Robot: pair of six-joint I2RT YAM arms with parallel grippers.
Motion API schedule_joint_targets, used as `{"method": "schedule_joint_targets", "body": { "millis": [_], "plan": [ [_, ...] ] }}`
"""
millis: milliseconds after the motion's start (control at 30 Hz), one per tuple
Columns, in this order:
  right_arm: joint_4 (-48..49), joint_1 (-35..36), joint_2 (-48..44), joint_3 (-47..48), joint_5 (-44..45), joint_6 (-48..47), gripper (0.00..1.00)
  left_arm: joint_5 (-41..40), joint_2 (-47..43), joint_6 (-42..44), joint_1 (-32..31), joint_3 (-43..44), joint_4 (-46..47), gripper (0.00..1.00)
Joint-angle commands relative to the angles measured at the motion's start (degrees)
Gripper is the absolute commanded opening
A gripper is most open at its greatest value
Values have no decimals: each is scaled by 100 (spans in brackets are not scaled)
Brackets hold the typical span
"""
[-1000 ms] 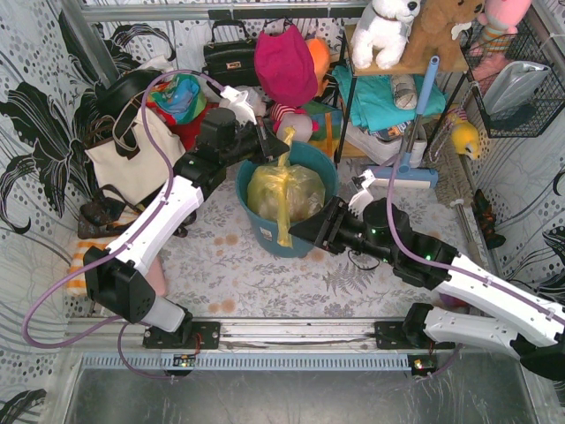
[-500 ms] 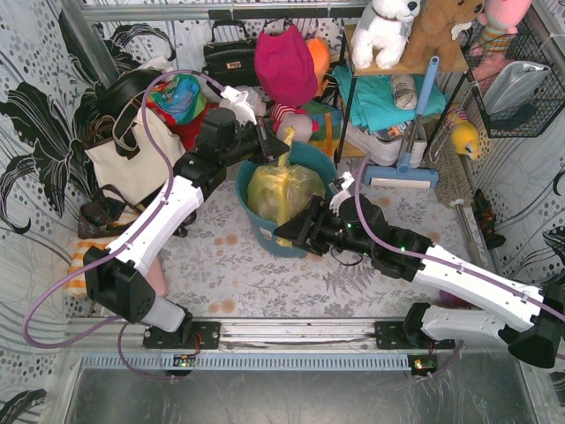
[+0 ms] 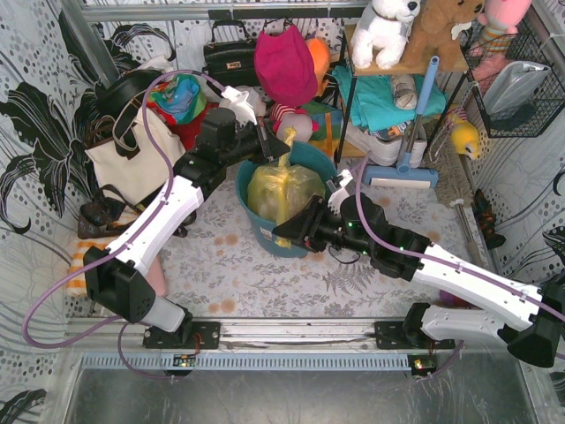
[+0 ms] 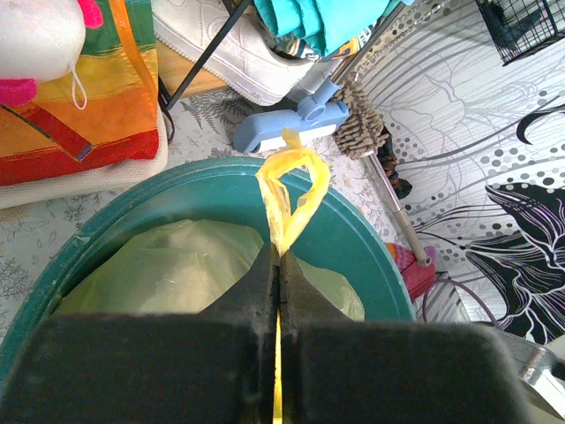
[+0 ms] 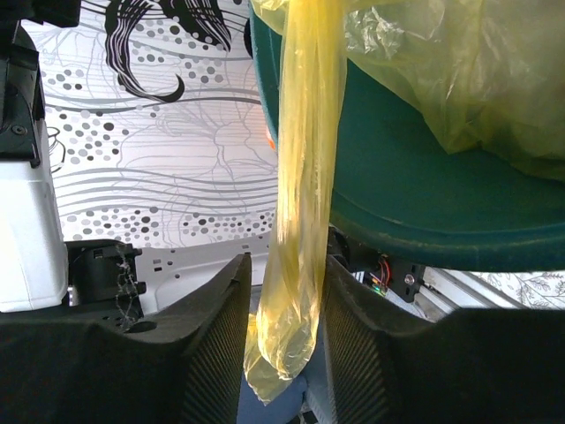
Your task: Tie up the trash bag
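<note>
Yellow-green trash bag (image 3: 284, 193) sits inside the teal bin (image 3: 256, 231). Left gripper (image 4: 278, 256) clamped on its upper tail; right gripper (image 5: 284, 261) fingers apart, straddling the lower hanging tail.

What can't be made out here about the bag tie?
- Left wrist: the left gripper hides the trash bag strip below its pinch.
- Right wrist: the strip's top is cut off by the frame edge. The right gripper straddles it, contact unclear.
- Top external: the teal bin hides the bag's lower part, and the cloudy plastic blurs its contents.
</note>
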Motion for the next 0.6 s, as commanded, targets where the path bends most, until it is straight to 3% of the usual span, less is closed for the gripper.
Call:
{"method": "schedule_joint_targets", "body": {
  "millis": [0, 400, 567],
  "plan": [
    [280, -40, 54, 116, -133, 61, 36, 77, -81, -18, 4, 229, 234, 0],
    [445, -156, 180, 28, -393, 120, 38, 72, -88, -26, 7, 175, 254, 0],
    [494, -180, 162, -35, -391, 138, 27, 66, -90, -24, 8, 150, 259, 0]
  ]
}}
